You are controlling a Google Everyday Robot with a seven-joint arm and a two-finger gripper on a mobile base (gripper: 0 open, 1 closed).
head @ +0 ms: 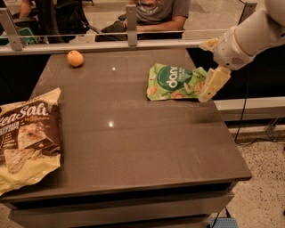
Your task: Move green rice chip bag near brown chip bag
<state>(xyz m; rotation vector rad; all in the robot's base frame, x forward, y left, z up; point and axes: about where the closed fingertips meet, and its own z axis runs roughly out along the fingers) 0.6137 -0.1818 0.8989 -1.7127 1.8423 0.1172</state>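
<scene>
The pale cream gripper (209, 89) hangs at the end of the white robot arm (249, 35), which comes in from the upper right. It points down and to the left over the far right part of the dark brown flat-topped table (133, 147). Whether it is parted or clenched cannot be told from this angle, and nothing is seen held in it.

The light green crinkly rice chip bag (173, 82) lies flat on the table just to the left of the gripper. The gripper's tip crosses in front of the bag's right end; whether the two touch cannot be told. On the bag, a dark green circle carries white lettering that reads "dan", the rest being unclear, with round tan chips pictured around it.

Well apart from it, at the near left edge of the table, lies the large dark brown and pale yellow chip bag (26, 138). Its white script reads "Sea Salt", the first letter cut by the picture's edge. The smaller lines beneath are too small to read.

At the far left of the table rests a round orange fruit (75, 58). Behind the table runs a grey metal rail (111, 44), and beyond it sits a person in a grey shirt (160, 11).

Counted: one gripper, two bags, one fruit, one table.
</scene>
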